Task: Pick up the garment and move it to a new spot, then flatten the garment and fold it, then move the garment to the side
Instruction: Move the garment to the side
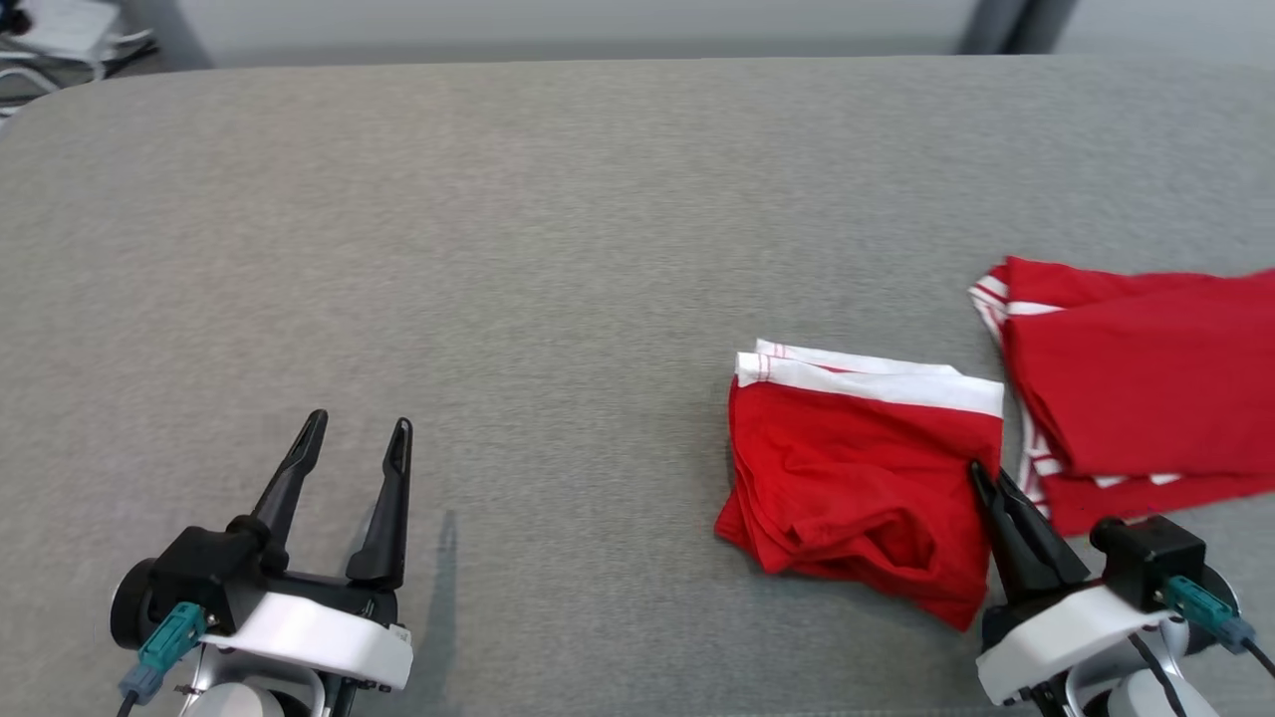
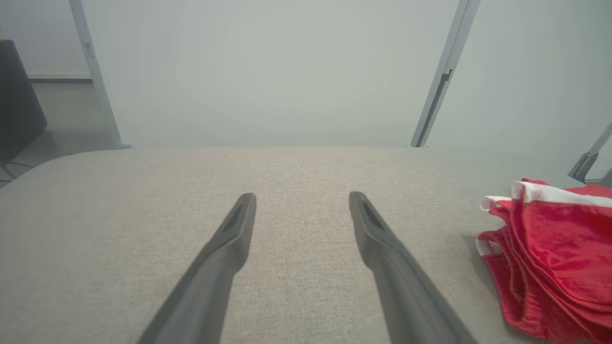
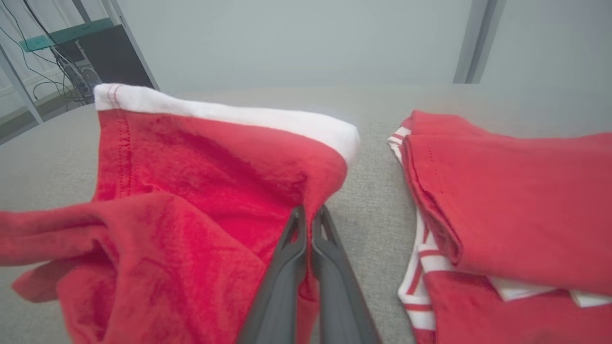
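Garment is held up over the near right part of the grey fabric-covered table, just ahead of the right gripper. Surroundings first: we note a second red pile with white stripes along its folded edges, just beside the garment on its right. The two are separated by a narrow strip of bare table in the right wrist view, and whether they touch at the near end we cannot tell. This pile crowds the right gripper's outer side. The rest of the table, left and far, is bare cloth. Some clutter lies off the far left corner, too blurred to identify. The left gripper is held up at the near left, fingers spread wide with nothing between them, well apart from the garment. The garment itself is roughly folded: the white waistband runs along its far edge in two offset layers, and the red body is rumpled and bunched toward the near side. The right gripper's fingers are pressed together on the garment's right edge, with red cloth pinched between them.
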